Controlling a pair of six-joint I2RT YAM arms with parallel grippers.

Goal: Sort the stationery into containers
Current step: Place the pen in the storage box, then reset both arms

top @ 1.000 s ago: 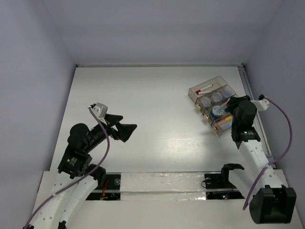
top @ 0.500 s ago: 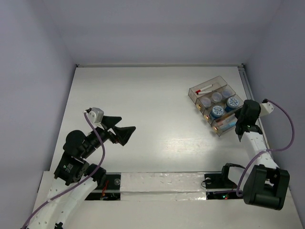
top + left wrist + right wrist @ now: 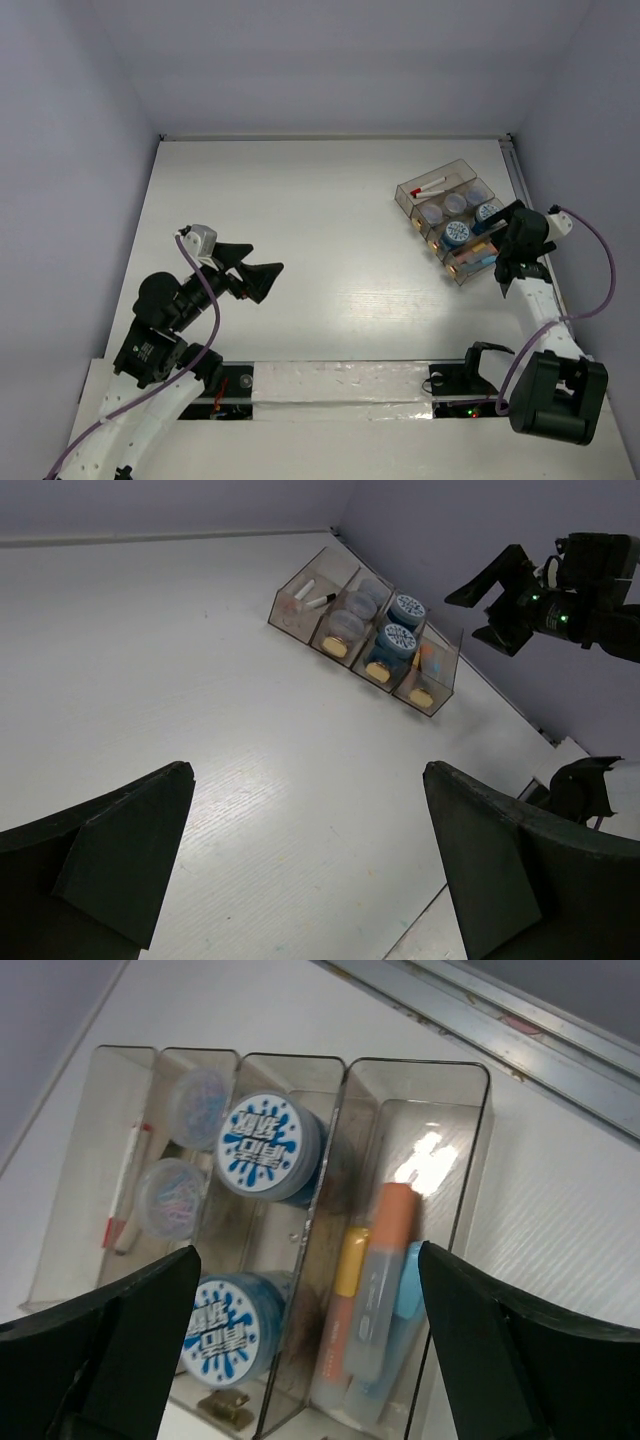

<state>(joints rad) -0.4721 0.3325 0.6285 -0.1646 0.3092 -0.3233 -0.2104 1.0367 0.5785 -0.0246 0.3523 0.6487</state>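
Note:
The clear divided tray stands at the far right of the table, also in the left wrist view. In the right wrist view the tray holds two blue-lidded jars, two pale purple-lidded jars, a red marker, and orange and light-blue markers side by side. My right gripper hovers open above the tray's near end, holding nothing. My left gripper hangs open and empty over bare table at the left.
A metal rail runs along the table's right edge just beyond the tray. The purple side wall stands close behind the right arm. A white taped strip crosses the near edge between the arm bases.
My right gripper drew back from over the tray toward the right edge, then opened its jaws wide. The second blue jar now shows in the tray. The left arm pulled back slightly.

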